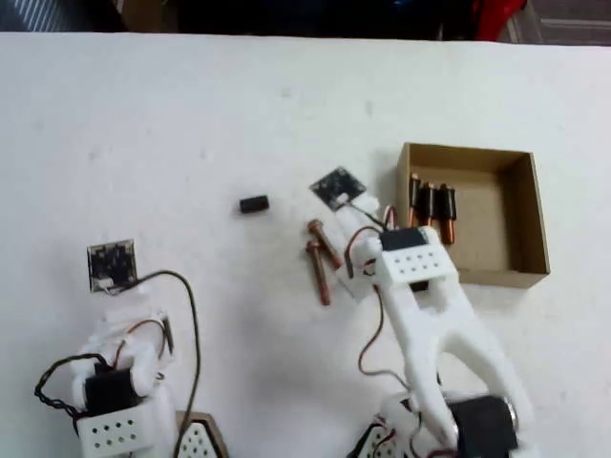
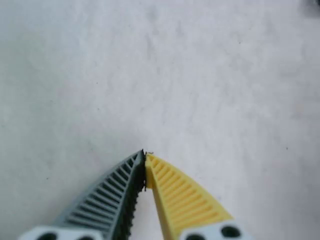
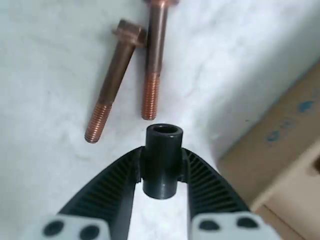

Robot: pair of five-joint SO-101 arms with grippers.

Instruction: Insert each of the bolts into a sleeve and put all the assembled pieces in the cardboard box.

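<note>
Clearly the black sleeve is clamped between the fingers of the right gripper. Its open bore points away from the wrist and nothing covers it (probably so that a bolt can enter without meeting the fingers). Just in front of its mouth, two loose bolts lie close together on the white table, with their threaded ends towards the sleeve. I judge that one of them is to be joined next. The cardboard box stands just beside this gripper, and three assembled pieces lie side by side against its near wall, so the way for dropping off is short. A second sleeve lies alone, farther out on the table. The left gripper has its fingers pressed together on nothing and hangs over bare table, well apart from all parts; it seems to wait.
</note>
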